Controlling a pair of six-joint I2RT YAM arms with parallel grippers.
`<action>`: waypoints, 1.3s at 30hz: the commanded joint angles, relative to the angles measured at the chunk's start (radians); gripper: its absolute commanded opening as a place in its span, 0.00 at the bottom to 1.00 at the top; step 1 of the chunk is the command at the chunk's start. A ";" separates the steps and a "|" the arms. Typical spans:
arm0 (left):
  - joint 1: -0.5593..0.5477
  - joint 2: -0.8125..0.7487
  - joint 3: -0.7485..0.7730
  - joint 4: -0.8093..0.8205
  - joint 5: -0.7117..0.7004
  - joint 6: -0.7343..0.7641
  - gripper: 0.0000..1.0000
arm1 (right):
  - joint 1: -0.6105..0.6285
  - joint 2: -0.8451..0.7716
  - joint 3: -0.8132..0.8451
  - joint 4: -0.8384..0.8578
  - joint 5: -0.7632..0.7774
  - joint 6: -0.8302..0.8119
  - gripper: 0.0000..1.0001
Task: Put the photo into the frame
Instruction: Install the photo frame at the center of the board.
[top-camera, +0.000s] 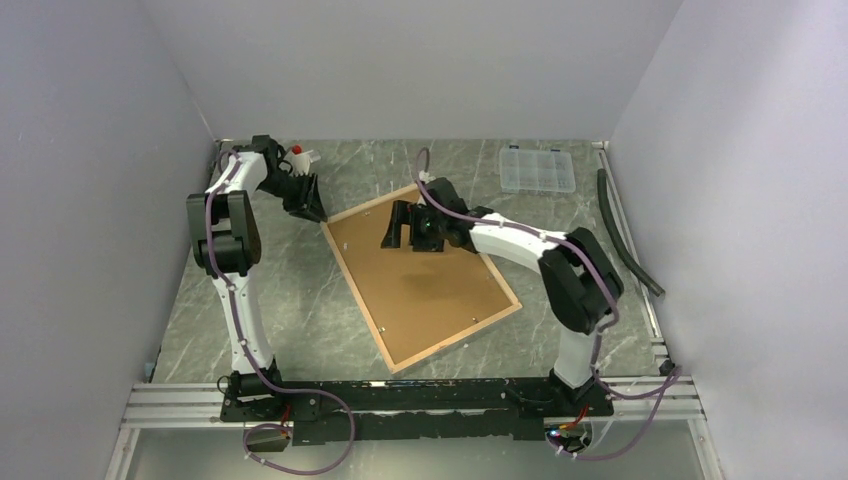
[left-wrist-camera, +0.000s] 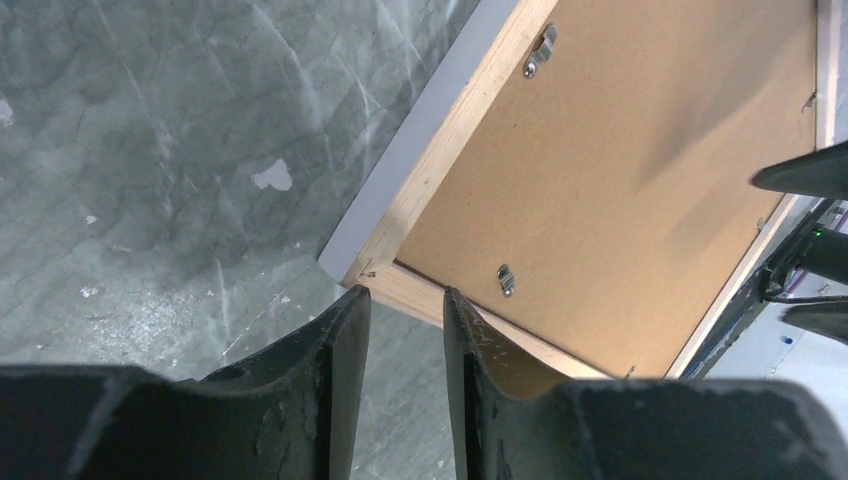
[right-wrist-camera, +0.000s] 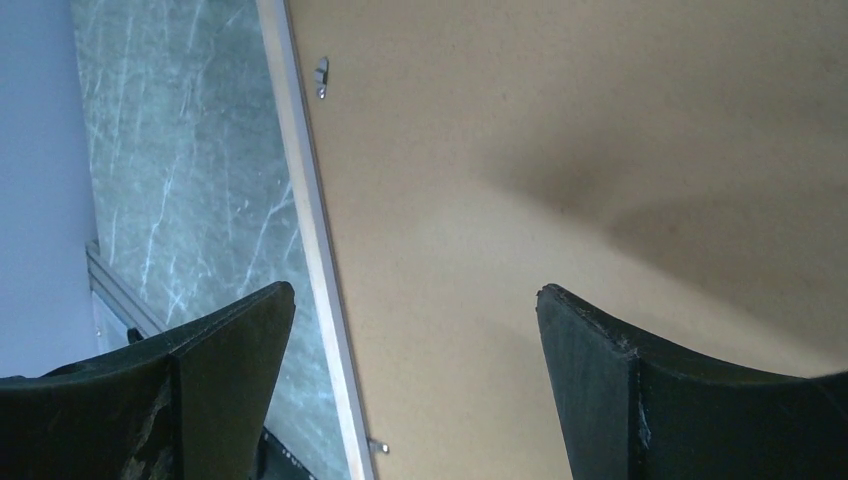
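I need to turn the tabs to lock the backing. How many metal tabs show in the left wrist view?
2. The upper tab is on the frame's left rail; the lower tab is on the near rail by the left gripper. Others may be hidden.

The table (top-camera: 300, 300) has a grey-green marble pattern with pale veins. In the middle of the overhead view a brown backing panel (top-camera: 430, 290) lies flat, turned at an angle to the table edges. At the upper right there is a clear plastic compartment box (top-camera: 537, 169), well apart from the panel. A black tube (top-camera: 620, 238) runs along the right edge. At the upper left there is a small white and red part of the left gripper's wrist.
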 joint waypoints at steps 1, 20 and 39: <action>-0.001 0.041 0.047 0.003 0.064 -0.013 0.37 | 0.019 0.098 0.116 0.085 -0.030 -0.002 0.95; -0.050 0.052 -0.047 0.011 0.022 0.039 0.25 | 0.059 0.437 0.458 0.115 -0.120 0.019 0.94; 0.047 -0.043 0.024 0.049 -0.048 0.021 0.39 | 0.085 0.482 0.499 0.141 -0.138 0.032 0.93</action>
